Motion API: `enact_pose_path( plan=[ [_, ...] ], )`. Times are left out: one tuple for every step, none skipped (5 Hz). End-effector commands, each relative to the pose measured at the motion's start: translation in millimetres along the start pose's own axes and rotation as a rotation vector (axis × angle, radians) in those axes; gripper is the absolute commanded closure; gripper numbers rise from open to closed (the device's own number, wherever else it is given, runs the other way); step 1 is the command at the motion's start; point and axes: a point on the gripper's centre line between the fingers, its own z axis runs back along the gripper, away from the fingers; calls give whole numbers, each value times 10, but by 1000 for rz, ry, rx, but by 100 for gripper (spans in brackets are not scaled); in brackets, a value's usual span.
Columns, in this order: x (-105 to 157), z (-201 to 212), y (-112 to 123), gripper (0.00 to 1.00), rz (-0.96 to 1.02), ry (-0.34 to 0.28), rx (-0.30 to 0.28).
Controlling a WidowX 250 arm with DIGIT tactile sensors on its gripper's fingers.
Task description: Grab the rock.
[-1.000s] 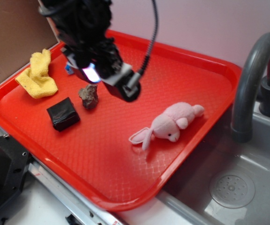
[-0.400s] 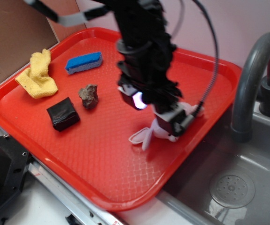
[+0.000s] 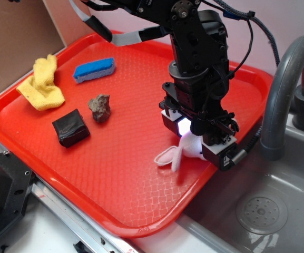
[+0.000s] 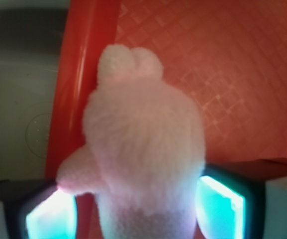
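Observation:
The rock (image 3: 99,107), a small jagged brown-grey lump, lies on the red tray (image 3: 141,229) left of centre and does not show in the wrist view. My gripper (image 3: 196,139) is far to its right, low over the pink plush bunny (image 3: 186,150). In the wrist view the bunny (image 4: 143,149) fills the space between my two lit fingers (image 4: 223,204). The gripper (image 4: 138,214) is open, with a strip of red tray showing between the left finger and the plush.
A shiny black cube (image 3: 70,127) sits just left of the rock. A blue sponge (image 3: 94,69) and a yellow cloth (image 3: 42,84) lie at the tray's back left. A grey faucet (image 3: 283,89) and sink (image 3: 262,211) border the tray's right rim.
My gripper has swung from the right of the rock farther right and down, ending astride the bunny. The blue sponge is uncovered. The rock has not moved.

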Motion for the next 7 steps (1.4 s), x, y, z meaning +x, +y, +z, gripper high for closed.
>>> enact_pose_path(
  plan=[
    [13,27,78,100,37,-23,1],
    [14,45,150,100,35,-21,-8],
    [-51,366,328,100,21,-33,-1],
    [-171,776,734,100,43,-23,-48],
    [-287,1011,1071,100,81,-33,-70],
    [-465,1284,1400,100,54,-36,-61],
    [-632,1490,1566,100,114,-71,18]
  ],
)
